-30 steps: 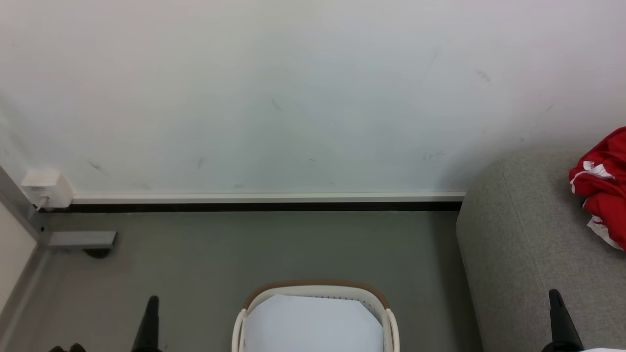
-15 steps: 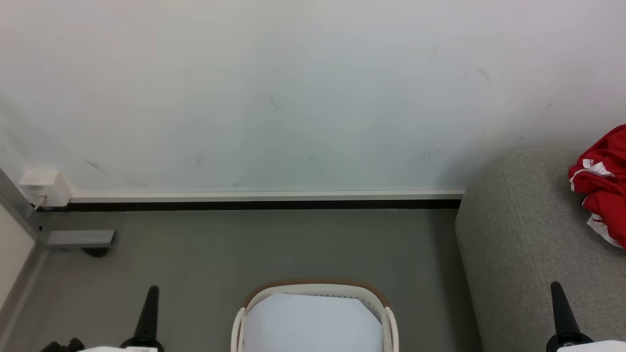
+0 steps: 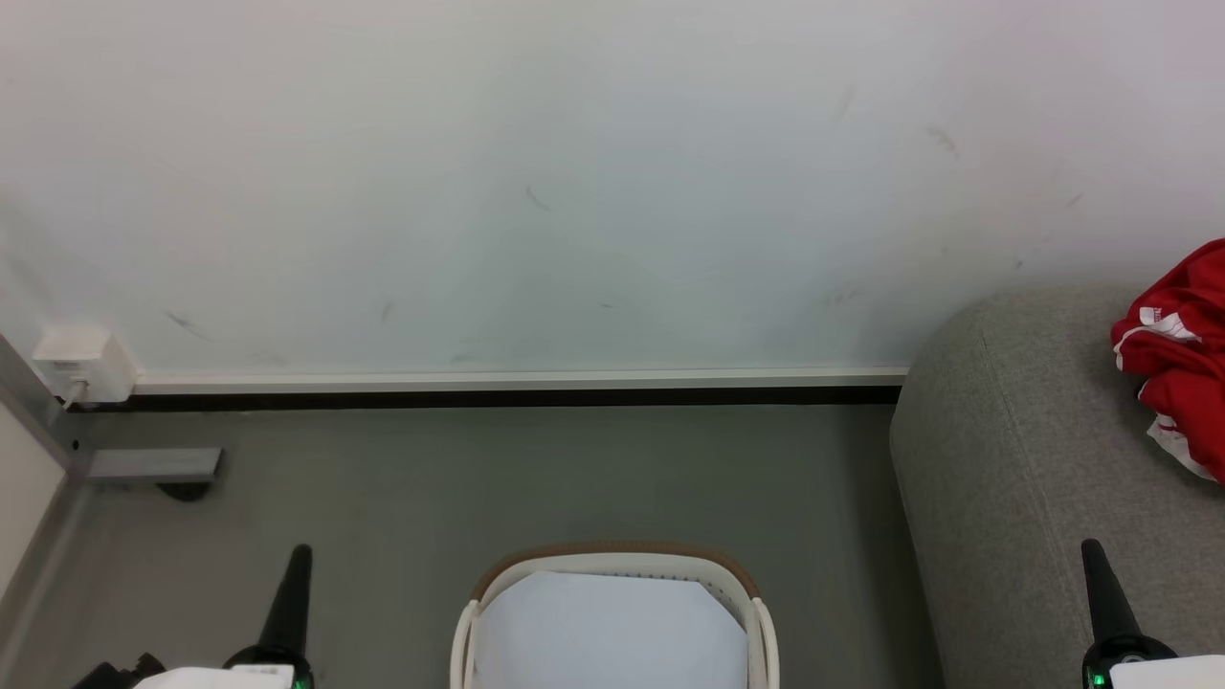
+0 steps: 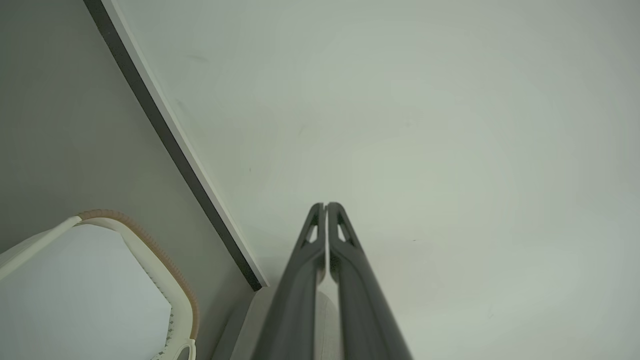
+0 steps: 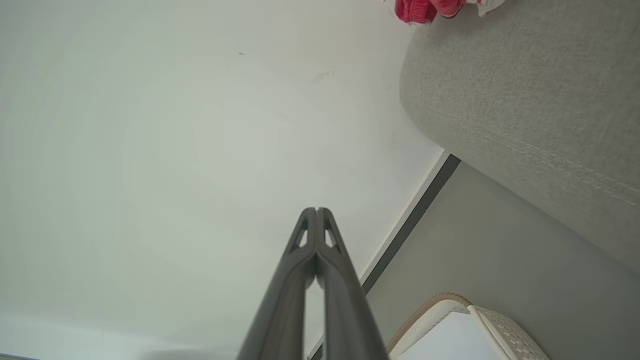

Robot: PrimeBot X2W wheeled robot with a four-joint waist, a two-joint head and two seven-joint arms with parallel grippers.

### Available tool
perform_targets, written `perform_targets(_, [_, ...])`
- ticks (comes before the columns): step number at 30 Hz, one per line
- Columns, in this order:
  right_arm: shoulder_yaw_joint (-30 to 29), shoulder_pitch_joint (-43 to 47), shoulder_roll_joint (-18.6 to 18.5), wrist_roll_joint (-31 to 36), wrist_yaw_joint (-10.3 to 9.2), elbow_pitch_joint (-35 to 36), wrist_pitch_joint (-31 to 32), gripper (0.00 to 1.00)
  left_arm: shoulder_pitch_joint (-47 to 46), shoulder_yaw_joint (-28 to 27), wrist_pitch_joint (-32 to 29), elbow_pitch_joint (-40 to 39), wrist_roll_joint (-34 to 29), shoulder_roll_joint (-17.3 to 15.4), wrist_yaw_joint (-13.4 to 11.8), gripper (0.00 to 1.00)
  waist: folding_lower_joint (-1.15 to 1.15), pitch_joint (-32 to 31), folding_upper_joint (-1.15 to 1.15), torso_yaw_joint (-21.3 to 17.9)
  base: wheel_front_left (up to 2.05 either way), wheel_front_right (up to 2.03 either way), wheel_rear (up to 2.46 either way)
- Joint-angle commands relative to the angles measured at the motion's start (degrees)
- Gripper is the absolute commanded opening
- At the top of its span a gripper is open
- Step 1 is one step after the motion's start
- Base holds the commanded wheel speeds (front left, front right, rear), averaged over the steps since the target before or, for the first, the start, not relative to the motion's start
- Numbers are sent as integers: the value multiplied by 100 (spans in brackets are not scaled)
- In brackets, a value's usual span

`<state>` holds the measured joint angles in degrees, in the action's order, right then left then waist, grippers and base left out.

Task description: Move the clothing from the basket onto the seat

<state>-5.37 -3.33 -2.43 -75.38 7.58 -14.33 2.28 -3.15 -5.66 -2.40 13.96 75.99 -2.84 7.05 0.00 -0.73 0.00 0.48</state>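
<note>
While both arms point forward, left gripper [image 3: 300, 553] and right gripper [image 3: 1091, 547] clenched empty, crumpled bright red clothing [image 3: 1183, 356] lies beyond the right one on the light grey woven seat [image 3: 1034, 459].

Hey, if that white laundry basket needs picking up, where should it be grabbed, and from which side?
Probably by a white side handle of the basket, coming down from above. A handle runs along each side just outside the brown rim and looks thin enough for two fingers to close on. The perforated walls are broad and curved, offering little to pinch.
</note>
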Motion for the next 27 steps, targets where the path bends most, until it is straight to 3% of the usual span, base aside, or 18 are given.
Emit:
perform_targets(1, [-17,-93,-63,-114,-11,57,29,0,-92,-38,-23,-25,105,-23,27,0,0,2,0,-1,0,0,0])
perform_targets(27, [-103,-261,-66,-1317,-14,48,340,0,-276,-84,-323,2,1265,-13,53,0,0,64,0,-34,0,0,0])
